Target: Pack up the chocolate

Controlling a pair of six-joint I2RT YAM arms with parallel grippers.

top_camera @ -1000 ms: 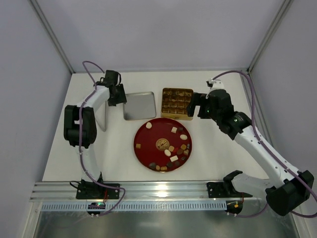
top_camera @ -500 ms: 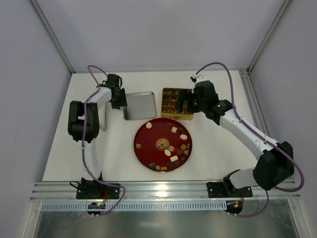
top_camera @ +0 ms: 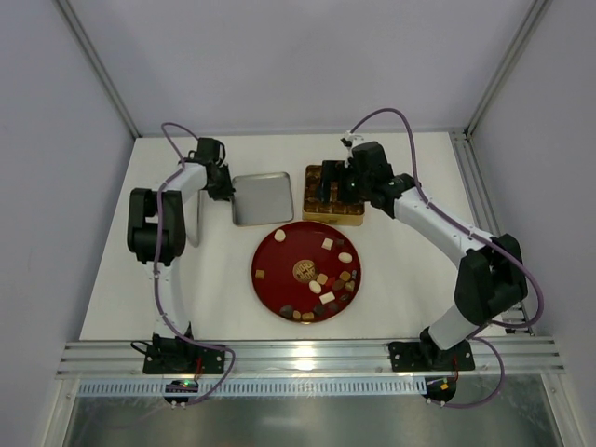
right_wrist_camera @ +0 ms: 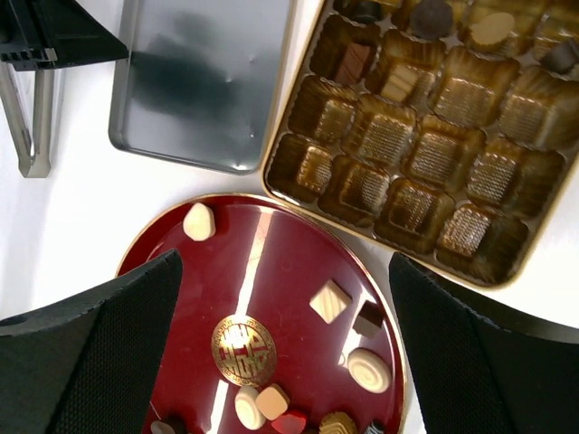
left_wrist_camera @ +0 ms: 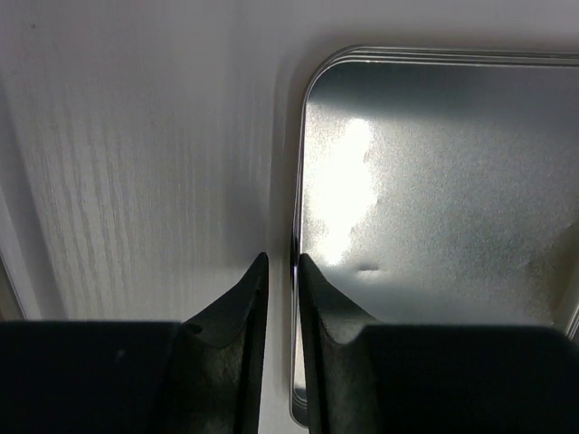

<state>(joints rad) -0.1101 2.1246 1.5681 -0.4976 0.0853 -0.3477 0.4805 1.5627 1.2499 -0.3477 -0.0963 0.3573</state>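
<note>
Several chocolates, dark, caramel and cream, lie on the red plate, mostly on its right and near side. In the right wrist view a cream square and a cream swirl show on the plate. The gold tin behind the plate holds a few chocolates in its far cells. My right gripper hovers over the tin, open and empty. My left gripper is shut on the left rim of the silver lid.
The silver lid lies upside down left of the tin; it also shows in the right wrist view. The enclosure's walls stand close behind and at both sides. A metal rail runs along the near edge.
My right arm swung left, from beside the tin's right edge to over the tin. My left gripper stayed at the lid's left rim.
</note>
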